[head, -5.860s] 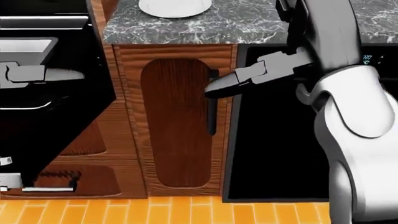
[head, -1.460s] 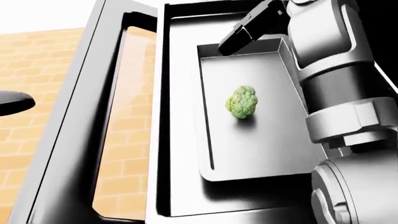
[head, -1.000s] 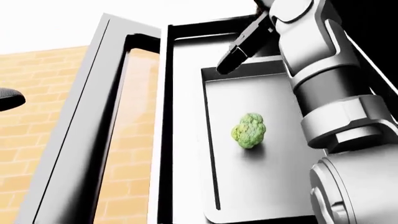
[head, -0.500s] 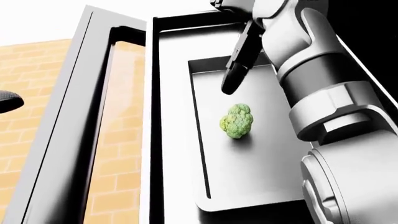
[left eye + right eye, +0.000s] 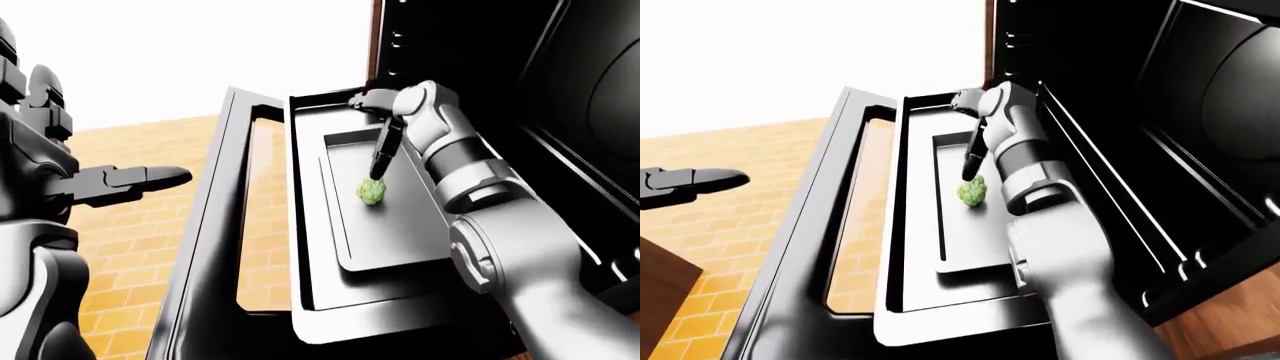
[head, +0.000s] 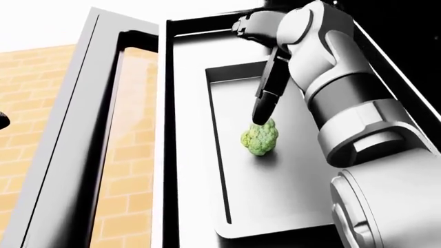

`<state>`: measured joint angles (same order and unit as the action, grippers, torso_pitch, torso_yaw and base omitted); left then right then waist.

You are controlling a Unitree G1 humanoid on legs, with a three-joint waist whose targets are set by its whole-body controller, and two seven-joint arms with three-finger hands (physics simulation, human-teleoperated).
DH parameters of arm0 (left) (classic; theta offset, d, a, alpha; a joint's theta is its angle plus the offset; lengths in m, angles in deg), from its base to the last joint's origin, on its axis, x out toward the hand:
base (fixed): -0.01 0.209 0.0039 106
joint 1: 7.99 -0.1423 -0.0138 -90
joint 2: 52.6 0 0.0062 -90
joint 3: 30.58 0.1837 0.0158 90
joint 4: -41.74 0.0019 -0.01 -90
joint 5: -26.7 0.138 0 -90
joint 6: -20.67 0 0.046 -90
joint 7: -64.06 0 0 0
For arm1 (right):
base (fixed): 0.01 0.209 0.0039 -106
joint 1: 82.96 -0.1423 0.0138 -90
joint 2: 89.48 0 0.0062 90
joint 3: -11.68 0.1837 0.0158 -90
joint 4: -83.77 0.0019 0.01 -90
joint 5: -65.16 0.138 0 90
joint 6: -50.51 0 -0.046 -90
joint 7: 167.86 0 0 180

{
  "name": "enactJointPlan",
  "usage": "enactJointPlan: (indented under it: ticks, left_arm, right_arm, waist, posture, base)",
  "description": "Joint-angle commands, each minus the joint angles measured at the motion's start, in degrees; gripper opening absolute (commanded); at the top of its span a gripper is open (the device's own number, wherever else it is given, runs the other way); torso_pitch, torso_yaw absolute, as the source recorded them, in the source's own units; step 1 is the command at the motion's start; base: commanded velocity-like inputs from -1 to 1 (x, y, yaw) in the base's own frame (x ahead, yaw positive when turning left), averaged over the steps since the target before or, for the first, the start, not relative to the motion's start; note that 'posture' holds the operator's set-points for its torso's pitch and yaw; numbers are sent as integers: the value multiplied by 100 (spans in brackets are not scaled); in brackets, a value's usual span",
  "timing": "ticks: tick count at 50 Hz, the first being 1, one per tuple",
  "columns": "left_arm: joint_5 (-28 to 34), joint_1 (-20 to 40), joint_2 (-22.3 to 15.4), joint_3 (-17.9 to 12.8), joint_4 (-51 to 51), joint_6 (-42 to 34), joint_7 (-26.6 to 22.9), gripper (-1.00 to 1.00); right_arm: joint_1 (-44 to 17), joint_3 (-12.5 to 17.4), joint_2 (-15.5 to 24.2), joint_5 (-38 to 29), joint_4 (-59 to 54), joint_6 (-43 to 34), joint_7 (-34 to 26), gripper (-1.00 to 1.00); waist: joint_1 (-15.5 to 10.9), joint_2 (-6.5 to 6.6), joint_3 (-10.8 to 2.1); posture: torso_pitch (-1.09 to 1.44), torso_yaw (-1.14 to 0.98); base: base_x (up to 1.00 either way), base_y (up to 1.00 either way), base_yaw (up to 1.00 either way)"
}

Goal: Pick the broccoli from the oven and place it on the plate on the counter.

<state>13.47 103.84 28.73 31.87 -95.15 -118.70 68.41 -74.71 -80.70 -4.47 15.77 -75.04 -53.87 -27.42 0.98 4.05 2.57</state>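
A: Where the right hand (image 6: 264, 112) hangs over the tray (image 6: 289, 196) in the head view, what are its fingers doing?

B: Its dark fingers (image 6: 270, 88) point straight down toward six o'clock, tips just at the top of the broccoli (image 6: 260, 138). They look held together rather than wrapped round anything, but I cannot tell whether they are clenched or loose. Nothing is grasped.

A: And whether the tips touch the broccoli?

B: Touching or a hair apart; the views do not settle it.

A: How does the broccoli look?

B: A small, knobbly floret, pale yellow-green, lumpy on every side, with a soft shadow at its four o'clock on the grey metal.

A: Where does it lie from the hand?

B: Directly at six o'clock of the fingertips. It rests on the tray's flat bottom, nearer the tray's nine o'clock wall than its three o'clock side, which the right arm (image 6: 345, 108) covers.

A: Outward from that?

B: The tray sits in the oven (image 5: 520, 97), whose door (image 5: 215, 247) stands open at nine o'clock of the tray, orange floor (image 5: 120, 247) showing through its glass.

A: The left hand (image 5: 130, 180)?

B: In the left-eye view it is well apart at nine o'clock, fingers stretched out flat, released and empty.
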Motion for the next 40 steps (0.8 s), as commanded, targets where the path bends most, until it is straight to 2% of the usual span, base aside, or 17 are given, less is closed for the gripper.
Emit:
enactJointPlan:
  ticks: [1,9,14,26,40]
  left_arm:
    - [13,140,-113,-108,-126,137,17,100]
    - [21,120,-122,-97,-82,209,12,100]
    - [-31,102,-156,-196,-101,203,-9,100]
    - [-98,137,-195,-184,-158,121,57,100]
    - [-40,-29,-141,-211,-12,418,-36,100]
  right_arm:
    - [-241,12,55,-42,210,102,26,100]
    - [77,-109,-39,-254,344,238,-416,100]
    - [267,-126,-83,-409,472,291,-593,100]
    - [546,-143,-153,-645,606,357,-757,100]
    - [799,-173,-222,-780,706,441,-839,100]
  waist:
    - [9,12,-163]
    - [10,11,-155]
    - [17,11,-169]
    - [14,21,-168]
    - [17,23,-188]
  posture:
    - [0,0]
    - [0,0]
    - [0,0]
    - [0,0]
    - [0,0]
  base:
    - [0,0,0]
    - [0,0,0]
    - [0,0,0]
    - [0,0,0]
    - [0,0,0]
